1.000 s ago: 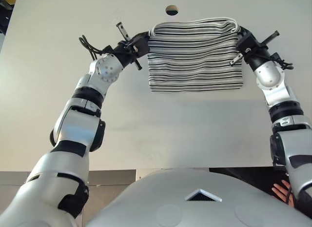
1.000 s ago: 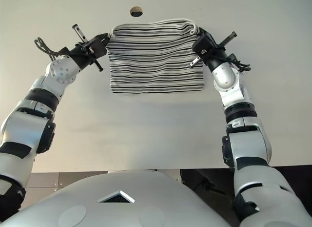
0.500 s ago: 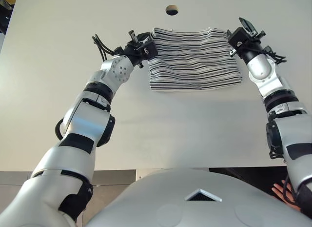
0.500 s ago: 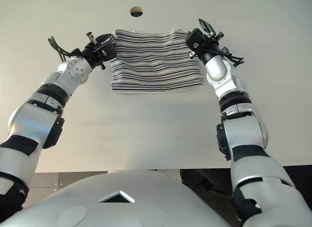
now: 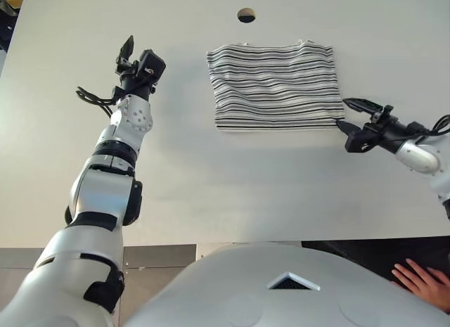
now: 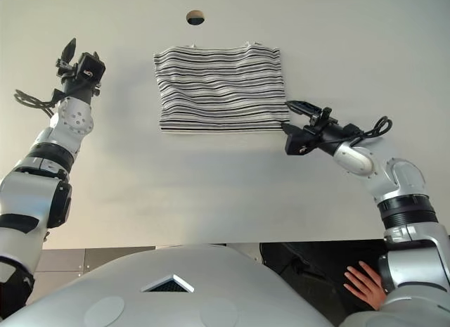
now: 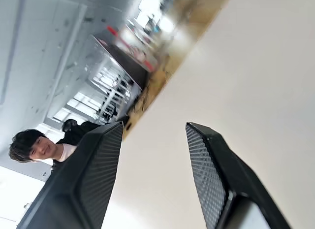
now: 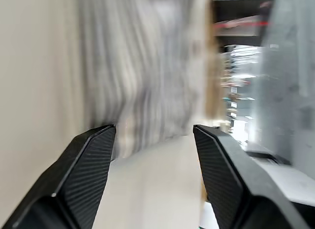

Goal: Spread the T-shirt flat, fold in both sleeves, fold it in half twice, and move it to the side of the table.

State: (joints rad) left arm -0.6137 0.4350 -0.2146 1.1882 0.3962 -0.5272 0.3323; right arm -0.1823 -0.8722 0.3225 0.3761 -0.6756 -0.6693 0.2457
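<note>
The right gripper (image 5: 342,112) is over the white table (image 5: 211,179) with its fingers spread and empty. Its tips are just beside the near right corner of the T-shirt (image 5: 273,86), at the shirt's 4 o'clock. The striped T-shirt lies folded into a rectangle, free of both grippers. Well apart at its 9 o'clock, the left gripper (image 7: 155,124) has its fingers spread, holding nothing. A round hole (image 5: 246,15) lies at the shirt's 11 o'clock.
</note>
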